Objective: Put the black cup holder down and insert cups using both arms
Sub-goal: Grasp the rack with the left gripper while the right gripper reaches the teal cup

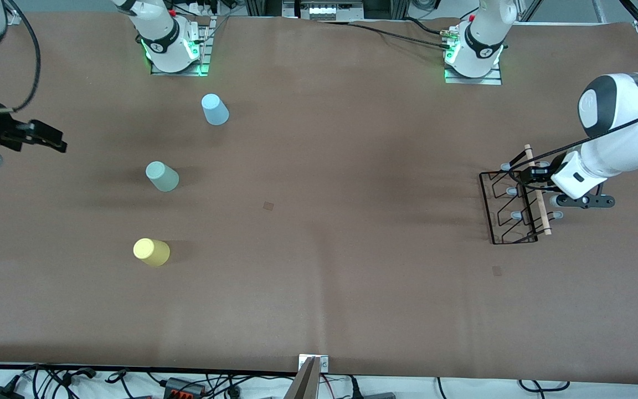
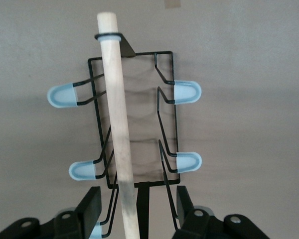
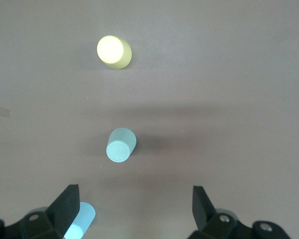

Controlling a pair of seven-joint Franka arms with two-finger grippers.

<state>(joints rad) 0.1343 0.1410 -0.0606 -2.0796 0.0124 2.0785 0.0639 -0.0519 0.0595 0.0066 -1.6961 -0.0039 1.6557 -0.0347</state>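
— Where does the front camera sit?
— High across the table (image 1: 319,310), facing both bases at twelve o'clock.
— And the wrist cameras?
— Each looks down closely; all share the tabletop.

Cup holder (image 1: 510,208) sits at left arm's end of table (image 1: 319,277). Three cups (image 1: 162,177) stand apart in a line at right arm's end.

I am seeing the light blue cup (image 3: 79,219) being cut off by the right wrist view's edge, and the wooden rod's (image 2: 120,144) lower end running out of the left wrist view.
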